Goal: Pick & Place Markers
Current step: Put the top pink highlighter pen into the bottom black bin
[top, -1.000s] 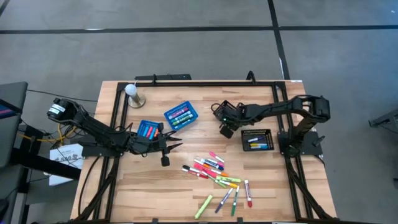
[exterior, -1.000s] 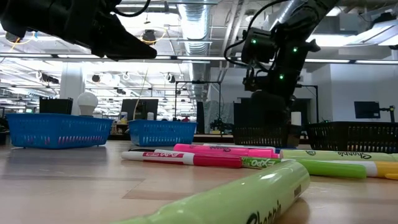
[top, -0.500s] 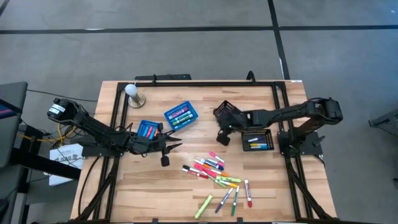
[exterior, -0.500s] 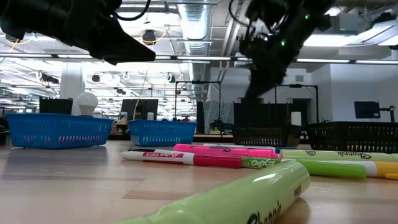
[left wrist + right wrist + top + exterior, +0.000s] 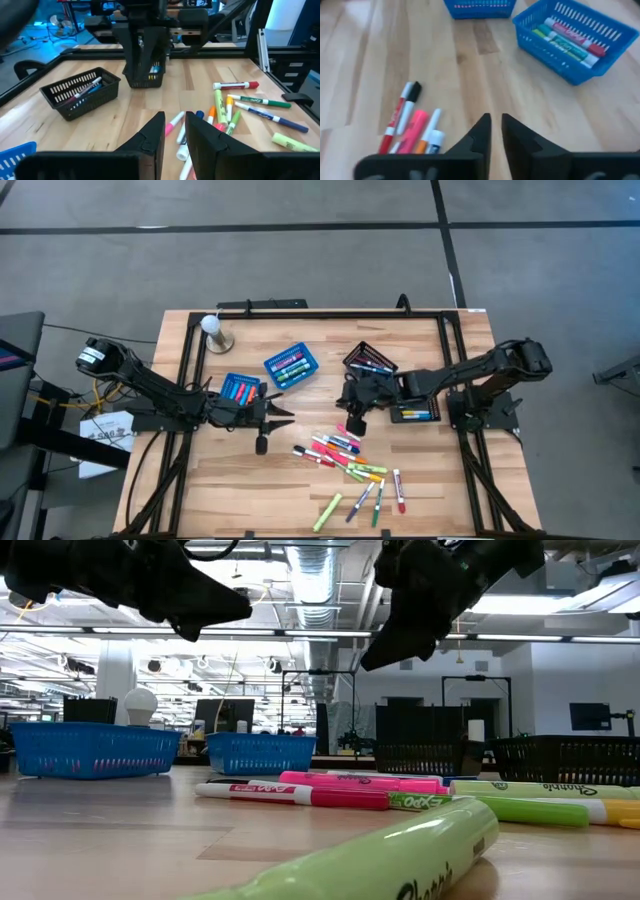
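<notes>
right tool [image 5: 352,418]: tips slightly apart, empty | above markers [image 5: 345,460] pile's edge | bare wood around

Bright, even overhead light — soft shadows, blurred right wrist view

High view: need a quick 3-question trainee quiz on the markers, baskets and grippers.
1. True or false: both blue baskets already hold markers.
2. Which gripper hangs closest to the loose markers on the table? A) left gripper B) right gripper
3. How many black mesh baskets stand on the table?

Key: 1 true; 2 B; 3 two.
</notes>
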`<state>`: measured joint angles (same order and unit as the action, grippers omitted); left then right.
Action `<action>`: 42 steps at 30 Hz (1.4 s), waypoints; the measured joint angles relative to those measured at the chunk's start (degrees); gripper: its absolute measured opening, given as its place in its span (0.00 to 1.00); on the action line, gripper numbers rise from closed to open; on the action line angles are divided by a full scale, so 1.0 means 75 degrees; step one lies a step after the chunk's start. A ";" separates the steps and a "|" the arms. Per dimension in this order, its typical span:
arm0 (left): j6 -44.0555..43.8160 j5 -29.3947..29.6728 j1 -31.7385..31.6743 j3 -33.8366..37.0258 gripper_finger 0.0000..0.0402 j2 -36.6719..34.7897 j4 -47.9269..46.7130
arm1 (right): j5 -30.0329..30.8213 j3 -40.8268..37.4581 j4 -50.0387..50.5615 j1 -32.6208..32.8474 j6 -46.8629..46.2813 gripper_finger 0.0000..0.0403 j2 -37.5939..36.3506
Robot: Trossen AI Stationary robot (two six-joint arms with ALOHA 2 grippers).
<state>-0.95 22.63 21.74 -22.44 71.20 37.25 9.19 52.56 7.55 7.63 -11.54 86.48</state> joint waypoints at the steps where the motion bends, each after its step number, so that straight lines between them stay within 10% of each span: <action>1: -0.0003 0.0000 0.0006 0.0000 0.18 0.0000 0.0026 | 0.0000 0.0000 0.0000 0.0092 -0.0037 0.14 0.0000; 11: -0.0540 -0.0003 0.0003 0.0000 0.18 0.0000 0.0042 | 0.0029 0.0009 -0.0459 0.0849 -0.0063 0.28 0.0556; 18: -0.2086 -0.0586 0.0210 0.0150 0.18 0.0212 -0.0063 | 0.0314 -0.0008 -0.0679 0.1131 -0.0919 0.28 0.1824; 42: -0.2116 -0.0335 0.0187 0.0265 0.18 0.0621 -0.0040 | 0.0682 0.0039 0.0371 0.0792 -0.1822 0.28 0.2723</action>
<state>-16.82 20.12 23.14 -20.45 75.85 36.95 14.31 52.85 10.33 13.57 -25.20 106.90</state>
